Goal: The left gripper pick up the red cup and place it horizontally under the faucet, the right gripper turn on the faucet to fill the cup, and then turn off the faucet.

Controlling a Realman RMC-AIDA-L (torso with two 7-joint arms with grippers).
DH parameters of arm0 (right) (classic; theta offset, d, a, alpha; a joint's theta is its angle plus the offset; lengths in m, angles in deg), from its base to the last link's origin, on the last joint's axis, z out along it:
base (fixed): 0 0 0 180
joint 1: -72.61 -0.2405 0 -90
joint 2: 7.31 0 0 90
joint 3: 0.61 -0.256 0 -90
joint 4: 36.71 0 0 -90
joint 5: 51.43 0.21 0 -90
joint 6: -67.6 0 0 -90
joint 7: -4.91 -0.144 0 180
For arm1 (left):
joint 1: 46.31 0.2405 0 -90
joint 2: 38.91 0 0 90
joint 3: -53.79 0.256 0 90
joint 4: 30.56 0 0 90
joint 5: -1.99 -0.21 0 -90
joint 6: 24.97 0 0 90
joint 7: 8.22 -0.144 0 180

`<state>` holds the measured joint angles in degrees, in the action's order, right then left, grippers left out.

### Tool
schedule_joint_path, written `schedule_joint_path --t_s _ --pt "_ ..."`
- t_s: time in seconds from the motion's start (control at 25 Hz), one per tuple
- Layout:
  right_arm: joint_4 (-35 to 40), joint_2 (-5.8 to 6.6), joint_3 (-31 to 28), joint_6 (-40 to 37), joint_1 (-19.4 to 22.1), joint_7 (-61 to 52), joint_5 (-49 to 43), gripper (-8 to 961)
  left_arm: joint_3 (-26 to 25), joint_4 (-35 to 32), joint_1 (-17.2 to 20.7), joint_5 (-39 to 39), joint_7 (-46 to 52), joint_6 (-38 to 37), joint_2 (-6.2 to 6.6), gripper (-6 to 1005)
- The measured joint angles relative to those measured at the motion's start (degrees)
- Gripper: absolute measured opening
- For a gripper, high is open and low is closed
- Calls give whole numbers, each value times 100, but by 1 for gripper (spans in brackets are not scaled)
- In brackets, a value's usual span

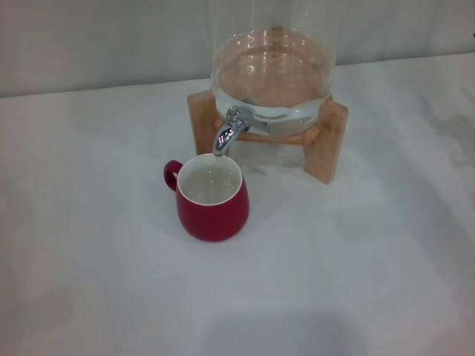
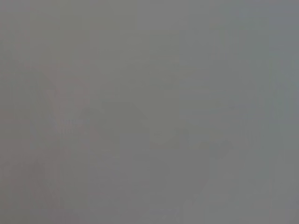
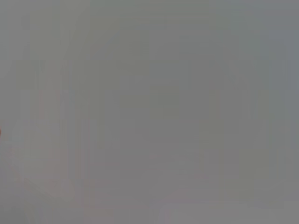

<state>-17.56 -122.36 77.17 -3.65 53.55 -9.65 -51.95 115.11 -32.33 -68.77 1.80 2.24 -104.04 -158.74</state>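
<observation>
Head view: the red cup [image 1: 213, 199] stands upright left of centre on the white table [image 1: 89, 245], handle toward the frame's left, clear liquid inside. Just above its mouth hangs the chrome faucet [image 1: 227, 132], fixed to the glass dispenser [image 1: 271, 70] on a wooden stand [image 1: 326, 141]. Neither gripper shows; both wrist views are blank grey.
</observation>
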Motion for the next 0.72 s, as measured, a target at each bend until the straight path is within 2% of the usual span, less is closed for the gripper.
schedule_joint_path --t_s 0.72 --pt "-141 0 -255 199 -3 -200 87 870 3 45 0 -8 0 169 3 515"
